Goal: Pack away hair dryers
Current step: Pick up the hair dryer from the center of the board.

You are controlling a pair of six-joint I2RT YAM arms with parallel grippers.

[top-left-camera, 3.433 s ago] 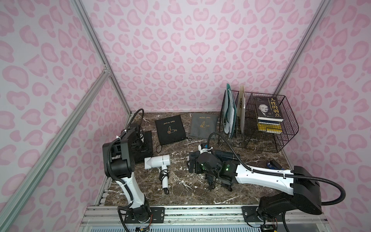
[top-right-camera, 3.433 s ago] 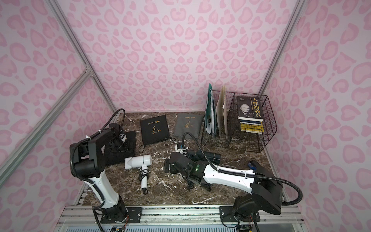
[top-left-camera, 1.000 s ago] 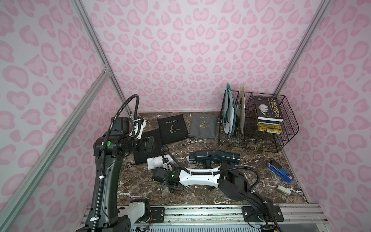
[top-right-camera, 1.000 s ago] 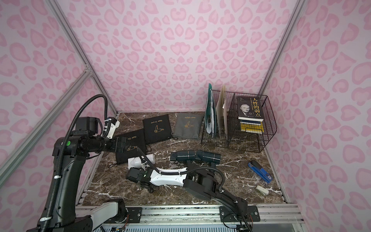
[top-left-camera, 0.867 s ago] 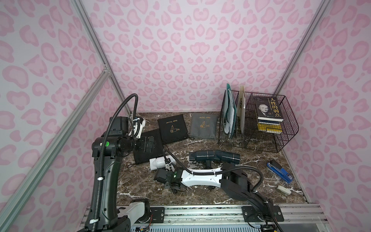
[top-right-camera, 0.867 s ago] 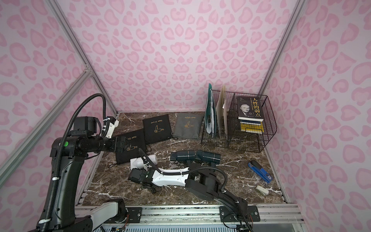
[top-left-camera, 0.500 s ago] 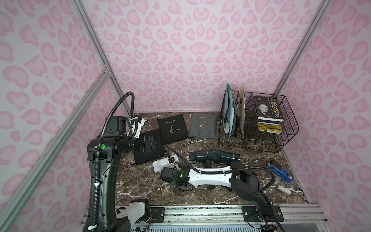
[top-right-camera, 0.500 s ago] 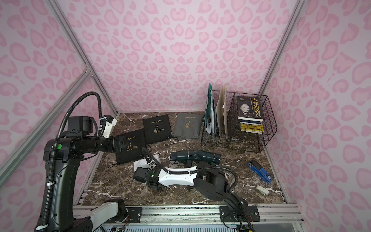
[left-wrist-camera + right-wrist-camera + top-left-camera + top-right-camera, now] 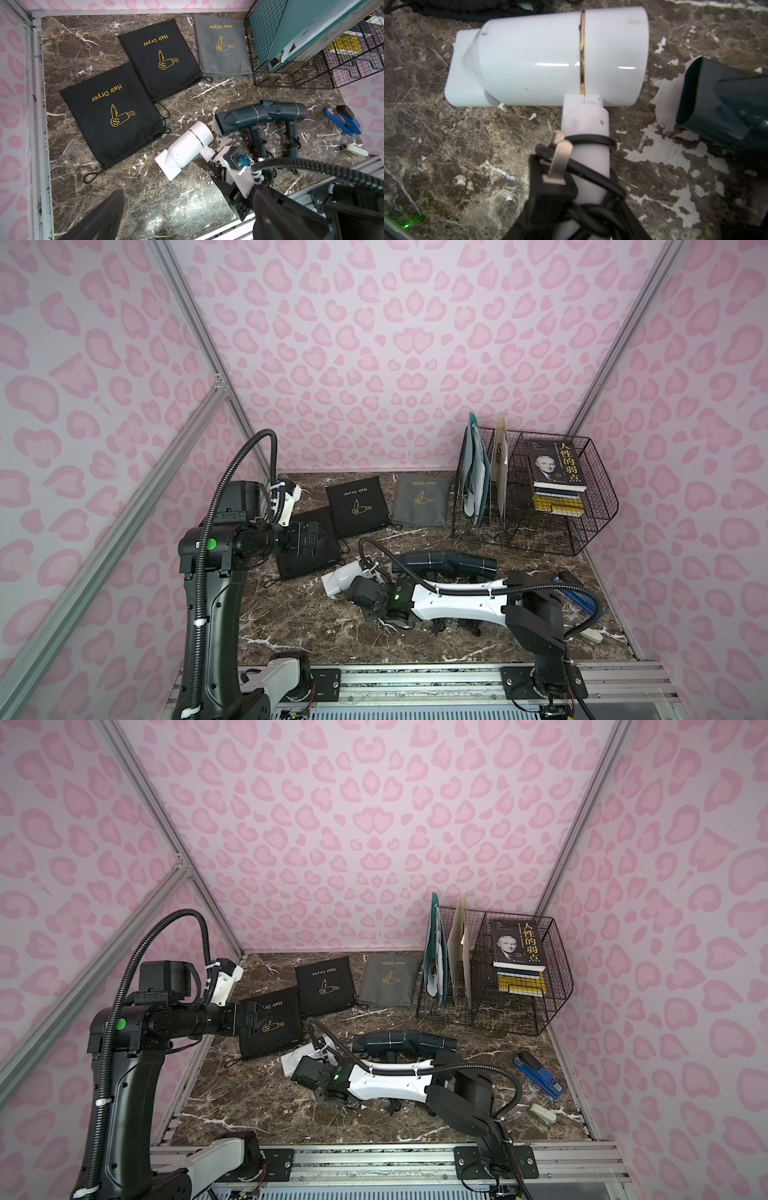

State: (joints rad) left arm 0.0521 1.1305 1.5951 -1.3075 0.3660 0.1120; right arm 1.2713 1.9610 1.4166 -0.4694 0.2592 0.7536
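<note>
right gripper (image 9: 215, 164) is clamping the white dryer (image 9: 185, 149) by its handle, 4 o'clock off the near black pouch (image 9: 116, 133) (left gripper (image 9: 254, 1023) is hanging in the air, fingers wide).

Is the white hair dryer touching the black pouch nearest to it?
Apart. The left wrist view shows a strip of bare table between the white dryer and the black pouch, drawstring included.
</note>
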